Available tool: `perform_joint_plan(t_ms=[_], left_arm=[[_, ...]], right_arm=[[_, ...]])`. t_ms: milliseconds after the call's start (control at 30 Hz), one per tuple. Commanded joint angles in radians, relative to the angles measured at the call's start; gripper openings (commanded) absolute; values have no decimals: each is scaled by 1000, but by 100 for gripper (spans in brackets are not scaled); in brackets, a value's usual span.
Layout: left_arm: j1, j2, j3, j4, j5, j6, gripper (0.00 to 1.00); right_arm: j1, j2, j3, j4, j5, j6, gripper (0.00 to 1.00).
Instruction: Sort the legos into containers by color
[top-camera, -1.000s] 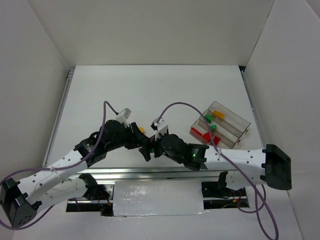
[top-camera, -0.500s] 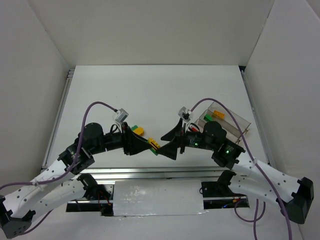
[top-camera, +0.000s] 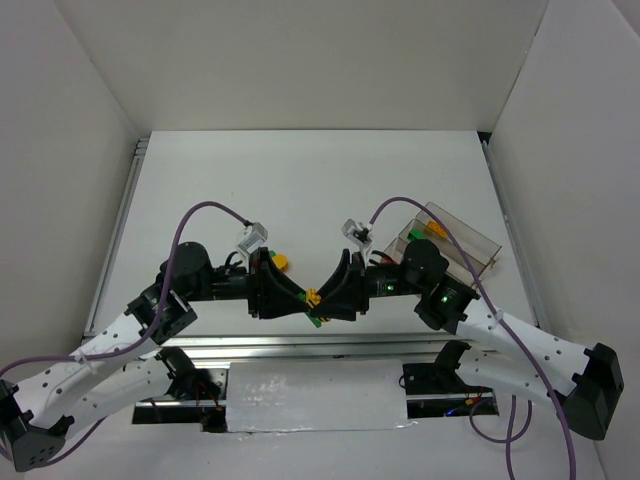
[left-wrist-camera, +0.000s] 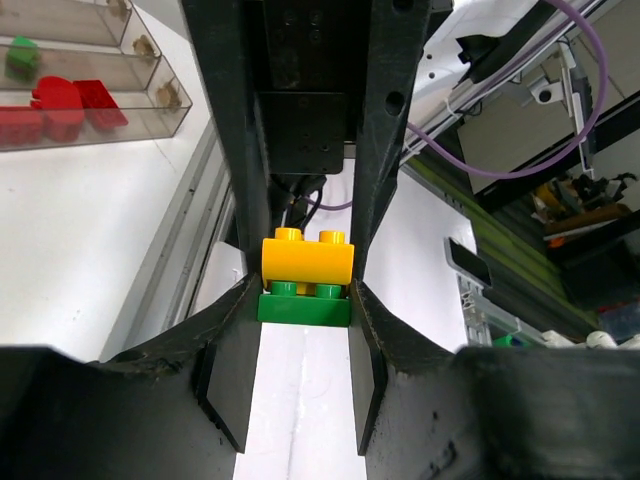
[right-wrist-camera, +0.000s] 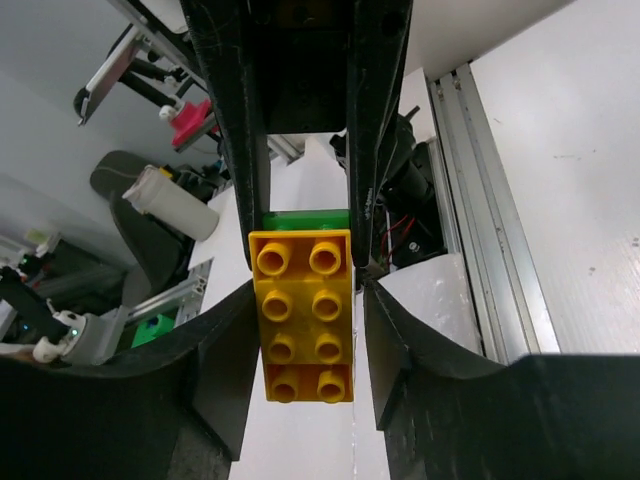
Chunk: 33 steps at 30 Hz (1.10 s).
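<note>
A yellow lego (top-camera: 312, 296) stacked on a green lego (top-camera: 316, 320) hangs between both grippers near the table's front edge. My left gripper (left-wrist-camera: 304, 300) is shut on the green lego (left-wrist-camera: 304, 310), its fingertips pressed to both sides. The yellow lego (left-wrist-camera: 307, 260) sits on top, flanked by the right arm's fingers (left-wrist-camera: 385, 150). My right gripper (right-wrist-camera: 308, 300) is shut on the yellow lego (right-wrist-camera: 300, 330), with the green lego (right-wrist-camera: 300, 219) behind it. The clear containers (top-camera: 470, 240) stand at the right, holding red legos (left-wrist-camera: 60, 110) and a green one (left-wrist-camera: 20, 55).
A loose yellow lego (top-camera: 281, 262) lies on the white table just behind my left gripper (top-camera: 300, 300). A metal rail (top-camera: 300, 345) runs along the front edge under the stack. White walls enclose the table on three sides.
My right gripper has moved in from the right and shut on the yellow lego. The left arm has held the stack and shifted slightly toward the front edge.
</note>
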Motion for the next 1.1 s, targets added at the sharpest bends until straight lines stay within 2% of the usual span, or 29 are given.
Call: perform_joint_plan(t_ms=[0, 33, 67, 100, 233, 400, 500, 533, 567, 600, 633, 667, 700, 767, 833, 900, 1067], left_arm=[[-4, -4, 8, 59, 50, 42, 0], [-4, -7, 9, 51, 50, 48, 0], [-4, -9, 13, 43, 50, 54, 0], [-4, -10, 15, 37, 51, 60, 0], [-4, -42, 31, -3, 64, 102, 0], [-4, -91, 50, -84, 21, 151, 0], [-4, -101, 58, -148, -5, 166, 0], [-3, -102, 61, -158, -36, 166, 0], [-3, -104, 65, -193, -54, 169, 0], [-3, -104, 88, -223, -82, 180, 0], [-3, -101, 108, -269, -181, 188, 0], [-4, -98, 128, -324, -238, 198, 0], [-4, -85, 172, -434, -298, 223, 0], [-3, -72, 214, -559, -478, 238, 0], [-4, -58, 229, -618, -570, 246, 0], [-3, -47, 231, -658, -645, 237, 0], [-4, -59, 208, -647, -619, 225, 0]], right_arm=[[-2, -23, -5, 49, -28, -7, 47], [0, -25, -6, 42, -25, -14, 41], [-2, -31, -5, 31, -14, -27, 11], [0, -36, -5, 19, -5, -30, 0], [-14, -82, -17, -41, 20, -68, 0], [-141, -152, -83, 14, -29, -15, 0], [-170, -159, -97, 29, -49, -2, 0], [-177, -157, -90, 16, -46, -10, 0], [-199, -160, -78, -82, -19, -30, 0], [-216, -165, -54, -143, 100, -48, 0], [-238, -169, -41, -203, 200, -73, 0], [-284, -159, -26, -333, 313, -77, 0], [-313, -136, 20, -409, 537, -87, 0], [-427, -23, 105, -598, 770, -71, 0], [-529, 68, 152, -668, 936, -65, 0], [-664, 185, 204, -702, 969, -76, 0], [-876, 373, 285, -692, 1036, -15, 0]])
